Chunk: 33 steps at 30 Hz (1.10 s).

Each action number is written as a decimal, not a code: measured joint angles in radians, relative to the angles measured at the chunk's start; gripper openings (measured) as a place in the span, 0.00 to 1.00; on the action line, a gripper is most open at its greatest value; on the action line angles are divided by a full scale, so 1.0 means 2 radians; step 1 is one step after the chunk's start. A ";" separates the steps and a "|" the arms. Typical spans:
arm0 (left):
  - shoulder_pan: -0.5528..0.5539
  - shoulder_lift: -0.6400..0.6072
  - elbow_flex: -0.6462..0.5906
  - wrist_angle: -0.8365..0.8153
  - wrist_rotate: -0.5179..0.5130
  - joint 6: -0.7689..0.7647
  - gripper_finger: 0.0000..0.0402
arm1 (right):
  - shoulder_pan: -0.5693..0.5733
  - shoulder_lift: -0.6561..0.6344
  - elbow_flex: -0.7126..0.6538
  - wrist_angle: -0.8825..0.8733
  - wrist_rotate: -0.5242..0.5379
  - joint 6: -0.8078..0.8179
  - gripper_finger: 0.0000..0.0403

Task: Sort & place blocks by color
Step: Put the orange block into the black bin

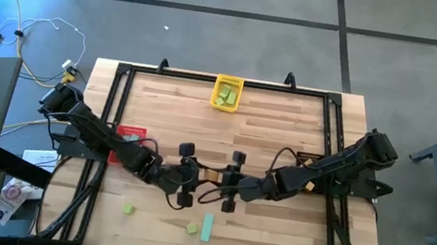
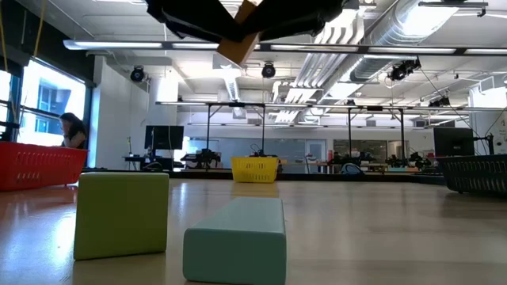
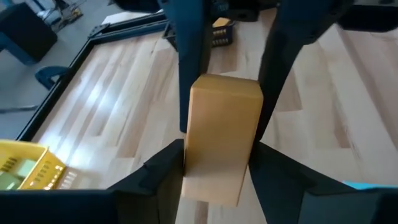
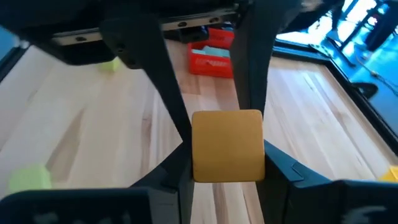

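Orange block (image 1: 210, 175) pinched between both grippers' fingers, teal bar (image 1: 207, 228), green cubes (image 1: 128, 209) below

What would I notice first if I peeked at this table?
Right in the middle, the left gripper and right gripper meet high above the table, both around one orange block. Near the front edge lie a teal bar and two light green blocks, and a yellow bin sits at the far edge.

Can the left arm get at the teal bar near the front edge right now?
Probably not yet. The left pincer and right pincer both sit on the orange block in mid-air. The teal bar itself lies uncovered on the table, just below them.
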 joint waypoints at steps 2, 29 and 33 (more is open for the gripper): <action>0.003 0.000 0.000 -0.006 -0.004 -0.005 0.43 | 0.000 0.000 0.000 -0.006 0.011 0.017 0.26; 0.010 0.000 0.000 -0.113 -0.003 -0.056 0.54 | 0.000 0.000 0.001 -0.396 0.076 0.454 0.26; 0.009 0.000 0.000 -0.123 -0.003 -0.057 0.54 | 0.001 0.000 0.001 -0.490 0.082 0.550 0.26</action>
